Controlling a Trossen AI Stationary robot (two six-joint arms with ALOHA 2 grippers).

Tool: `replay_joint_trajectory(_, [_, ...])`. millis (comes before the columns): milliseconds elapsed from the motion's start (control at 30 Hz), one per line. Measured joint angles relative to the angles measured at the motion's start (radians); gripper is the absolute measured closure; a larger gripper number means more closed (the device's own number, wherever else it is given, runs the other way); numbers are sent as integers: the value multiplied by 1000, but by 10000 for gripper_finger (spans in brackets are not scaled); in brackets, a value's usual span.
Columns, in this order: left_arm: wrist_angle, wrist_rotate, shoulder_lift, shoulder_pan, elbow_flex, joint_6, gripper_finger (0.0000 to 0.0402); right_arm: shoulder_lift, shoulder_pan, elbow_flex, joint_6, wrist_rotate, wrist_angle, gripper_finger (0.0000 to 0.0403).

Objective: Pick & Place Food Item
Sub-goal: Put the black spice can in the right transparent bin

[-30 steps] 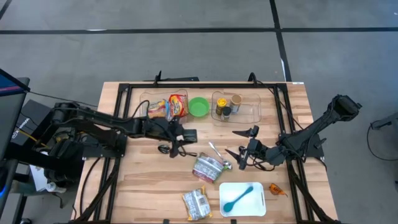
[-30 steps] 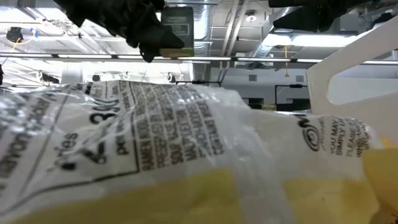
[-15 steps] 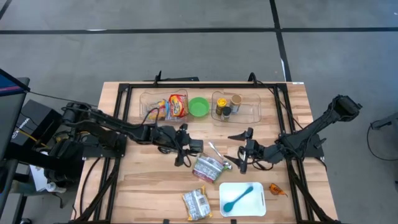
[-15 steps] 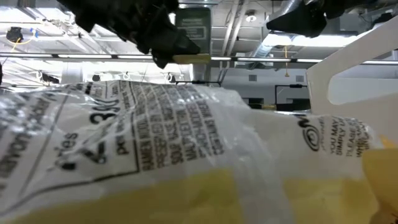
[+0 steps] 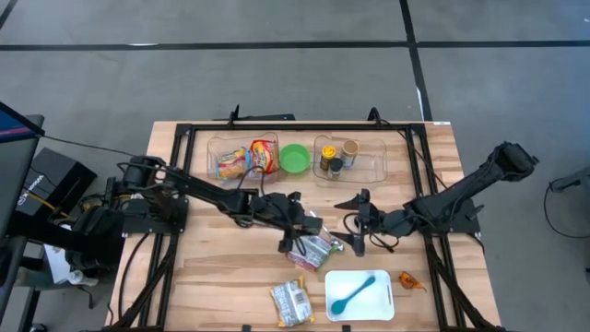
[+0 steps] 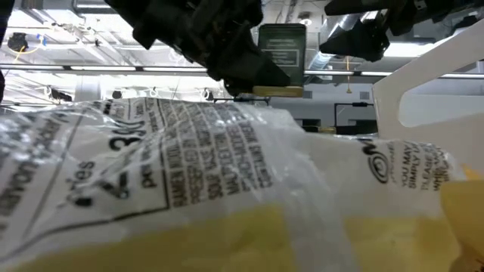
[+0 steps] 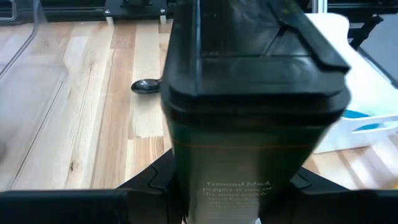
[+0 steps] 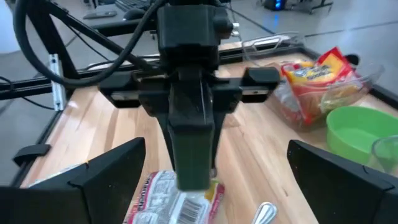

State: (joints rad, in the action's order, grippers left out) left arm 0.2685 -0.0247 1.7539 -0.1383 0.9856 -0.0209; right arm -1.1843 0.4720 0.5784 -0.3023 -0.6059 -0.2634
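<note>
My left gripper (image 5: 293,221) is shut on a dark green tin with a black lid (image 7: 249,93) at the table's middle. The tin also shows in the right wrist view (image 8: 189,149) and the low view (image 6: 281,47). It hangs just above a silver and red food packet (image 5: 311,249) lying flat on the table. My right gripper (image 5: 355,221) is open and empty a little to the right of the tin, and it points at the tin; its fingers (image 8: 106,171) stand wide apart. My left gripper pinches the tin's lower body (image 7: 242,186) between its two fingers, one on each side. The lidded end (image 7: 255,37) points up. The tin is lifted clear of the table, over the packet.
A white tray (image 5: 378,297) with a blue spoon stands at the near right, with a yellow packet (image 5: 291,301) to its left and an orange item (image 5: 411,280) to its right. A metal spoon (image 5: 321,226) lies by the packet. Clear bins (image 5: 369,166) with snacks, a green bowl (image 5: 295,158) and jars stand at the back.
My left gripper has carried the tin toward the table's right edge and a little toward the near edge, from beside the snack bin to above the silver packet. The tin has stayed held and clear of the table.
</note>
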Motion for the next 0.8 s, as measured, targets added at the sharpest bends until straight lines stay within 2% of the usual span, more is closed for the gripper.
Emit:
replay_joint_trajectory(300, [8,0,46,0,47,24,264,-4,-10,0,-37,41,0,21])
replay_joint_trajectory(600, [40,0,46,0,47,20,266,-96,-45,0,-39,43,-63,42])
replay_joint_trajectory(800, [37,1,46,-3,47,17,265,-99,-77,0,-39,136,-92,44])
